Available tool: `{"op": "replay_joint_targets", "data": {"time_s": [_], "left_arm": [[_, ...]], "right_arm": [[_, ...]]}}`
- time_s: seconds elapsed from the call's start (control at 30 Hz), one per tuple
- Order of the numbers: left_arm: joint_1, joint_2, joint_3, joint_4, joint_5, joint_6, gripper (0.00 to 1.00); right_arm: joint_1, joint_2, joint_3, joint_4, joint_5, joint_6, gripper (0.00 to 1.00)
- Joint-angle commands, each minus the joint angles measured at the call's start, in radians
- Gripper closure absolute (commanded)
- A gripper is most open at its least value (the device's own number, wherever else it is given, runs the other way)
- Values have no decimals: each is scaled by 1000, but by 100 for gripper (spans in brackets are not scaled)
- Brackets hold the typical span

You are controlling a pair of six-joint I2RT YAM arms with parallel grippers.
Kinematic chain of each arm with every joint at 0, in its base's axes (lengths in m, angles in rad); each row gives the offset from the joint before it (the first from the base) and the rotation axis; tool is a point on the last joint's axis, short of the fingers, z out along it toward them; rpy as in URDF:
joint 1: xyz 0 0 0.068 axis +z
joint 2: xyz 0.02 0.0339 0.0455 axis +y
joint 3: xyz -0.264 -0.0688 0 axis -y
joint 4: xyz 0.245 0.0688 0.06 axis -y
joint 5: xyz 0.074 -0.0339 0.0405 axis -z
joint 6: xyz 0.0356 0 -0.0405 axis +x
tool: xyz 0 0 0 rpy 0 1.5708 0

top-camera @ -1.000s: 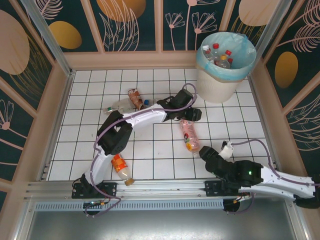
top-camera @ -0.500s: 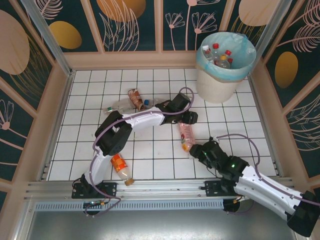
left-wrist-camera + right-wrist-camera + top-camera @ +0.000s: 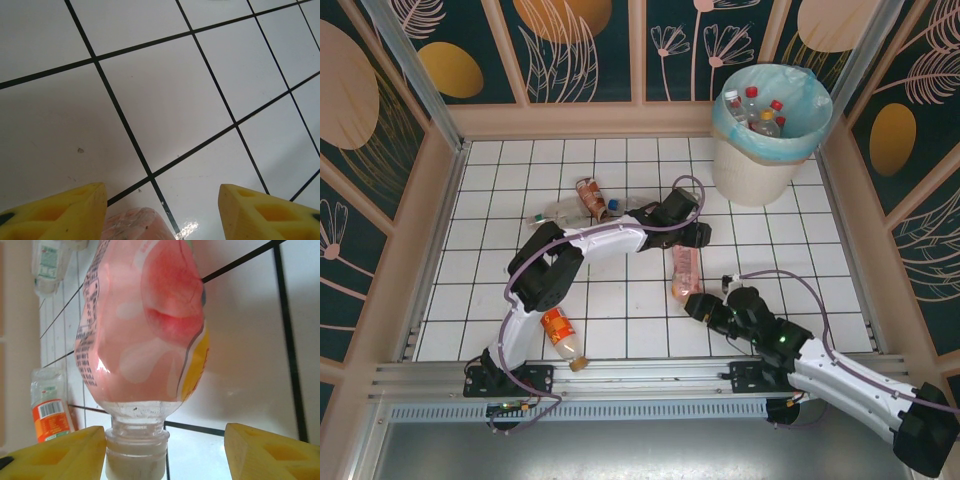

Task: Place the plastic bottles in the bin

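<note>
Pink-labelled plastic bottle lay on its side on the white tiled floor, well short of the bin and on its arm-ward side. Other bottles already stood inside the bin. The right gripper sat at the cap end, jaws apart either side of the white cap, with floor showing past one side, so it was released. The left gripper straddled the bottle's bin-ward end; I could not tell whether it pinched or merely flanked it. The bottle looked empty and dented, so probably light, thin-walled and springy, with a slick film label and a tendency to roll. Its neck seemed the stiffest place to grip. A squeeze across the body would likely crumple it but still hold.
</note>
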State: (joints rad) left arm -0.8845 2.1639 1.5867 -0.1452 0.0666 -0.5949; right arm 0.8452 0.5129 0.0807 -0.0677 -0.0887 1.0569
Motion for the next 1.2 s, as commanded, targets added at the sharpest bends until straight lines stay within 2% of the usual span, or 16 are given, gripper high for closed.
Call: {"op": "replay_joint_targets", "data": {"time_s": [0.0, 0.3, 0.47, 0.63, 0.73, 0.87, 0.97, 1.07, 1.17], "left_arm": [[-3, 18, -54, -88, -3, -37, 38], [-2, -17, -105, -62, -30, -81, 38], [-3, -34, -131, -47, -33, -88, 38], [-2, -50, -151, -40, -41, -95, 38], [-3, -59, -157, -38, -47, -95, 38], [-3, -77, -157, -41, -57, -96, 38], [-2, -114, -140, -65, -80, -85, 38], [-1, -194, -113, -92, -152, -25, 34], [-3, -323, -103, -113, -313, 116, 30]], "right_arm": [[10, -3, -24, 82, -57, 9, 37], [85, 21, -46, 171, -7, 68, 39], [123, 33, -7, 84, 97, 86, 42], [121, 36, 19, 64, 122, 77, 52], [122, 47, 16, 74, 108, 86, 63], [124, 39, 41, 22, 75, 97, 83], [130, 26, 112, -75, 87, 87, 87], [132, 26, 225, -194, 99, 52, 90], [121, 53, 363, -308, 92, -18, 91]]}}
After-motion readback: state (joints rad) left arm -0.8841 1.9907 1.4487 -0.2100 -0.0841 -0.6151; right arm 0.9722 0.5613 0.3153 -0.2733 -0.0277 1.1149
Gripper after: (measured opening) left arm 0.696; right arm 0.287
